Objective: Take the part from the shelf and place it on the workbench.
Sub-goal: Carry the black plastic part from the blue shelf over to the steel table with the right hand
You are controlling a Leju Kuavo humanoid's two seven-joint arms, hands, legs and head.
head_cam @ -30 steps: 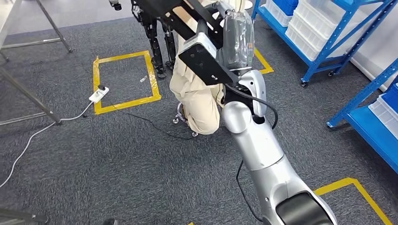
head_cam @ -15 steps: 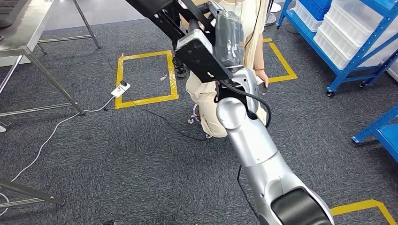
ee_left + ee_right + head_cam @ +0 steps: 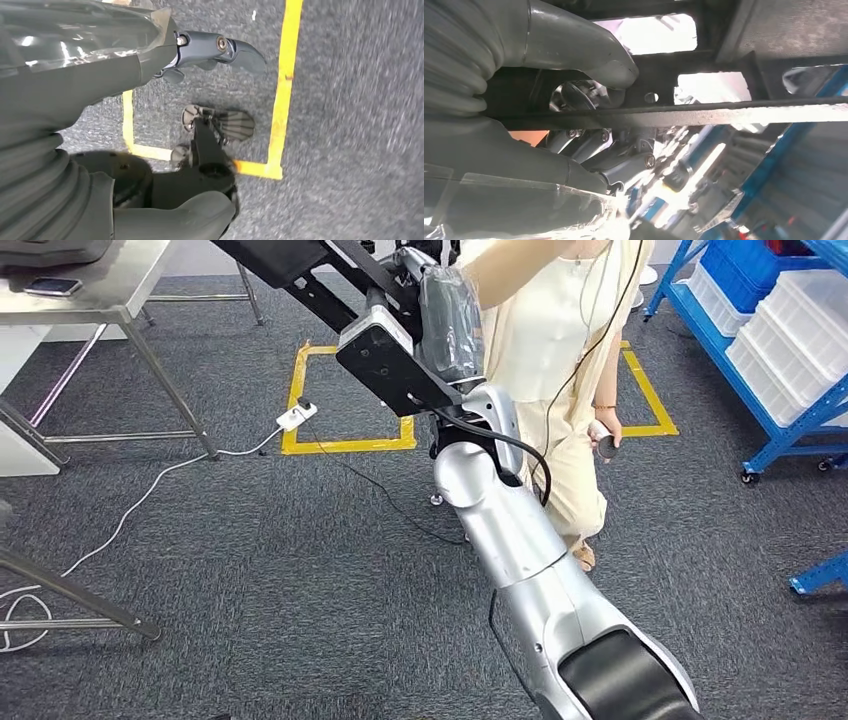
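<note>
Metal framework fills the robot's raised right hand point(image 3: 574, 100): a black part point(image 3: 330, 300), long and bar-like, is held high in front of the body. Its long axis runs on a slant, from near the robot's wrist up and away toward the far left, where it passes out of the head view. In the right wrist view the grey thumb curls over one dark bar of the part and the darker fingers point(image 3: 634, 155) sit under it, so the hand grips the part.

The left hand point(image 3: 165, 50) hangs low over the grey carpet, fingers loosely bent with nothing in them; whether they count as spread or curled I cannot tell.

Yellow tape point(image 3: 350, 445) marks a square on the carpet below the part, with a white power strip point(image 3: 296, 417) lying on its edge. A steel table point(image 3: 110, 290) stands at the far left. A person point(image 3: 560, 350) in pale clothes stands just beside the right arm. Blue shelving point(image 3: 790, 360) with white bins stands at the right.
</note>
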